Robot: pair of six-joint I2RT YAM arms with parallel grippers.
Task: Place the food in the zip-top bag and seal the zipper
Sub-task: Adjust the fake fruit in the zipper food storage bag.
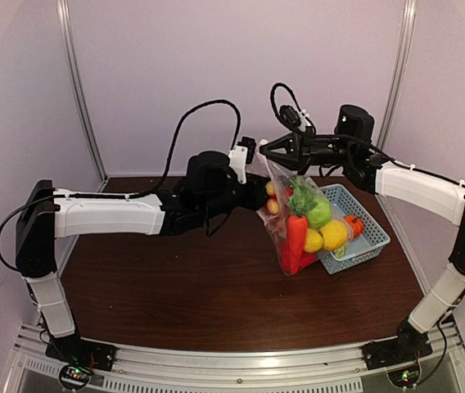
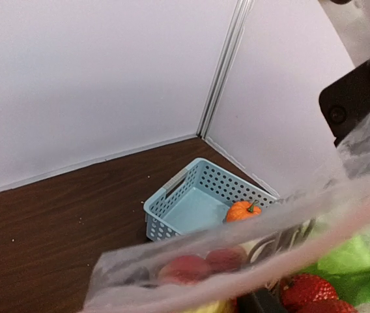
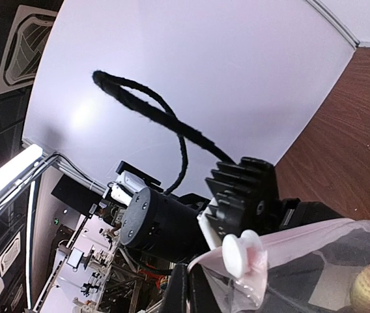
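Note:
The clear zip-top bag (image 1: pixel 298 225) hangs above the table between my two grippers. It holds a red pepper (image 1: pixel 295 237), yellow fruits (image 1: pixel 333 235), green pieces (image 1: pixel 314 209) and apples (image 1: pixel 272 205). My right gripper (image 1: pixel 268 151) is shut on the bag's top corner. In the right wrist view its fingers (image 3: pixel 188 290) pinch the mouth edge beside the white slider tab (image 3: pixel 243 254) of the zipper (image 3: pixel 302 238). My left gripper (image 1: pixel 257 195) is open at the bag's left side. In the left wrist view the bag film (image 2: pixel 250 248) covers its fingers. An orange pumpkin (image 1: pixel 354 223) lies in the basket.
The light-blue mesh basket (image 1: pixel 367 237) stands on the brown table just right of the hanging bag; it also shows in the left wrist view (image 2: pixel 172 208) with the pumpkin (image 2: pixel 240 210). White walls close the back and sides.

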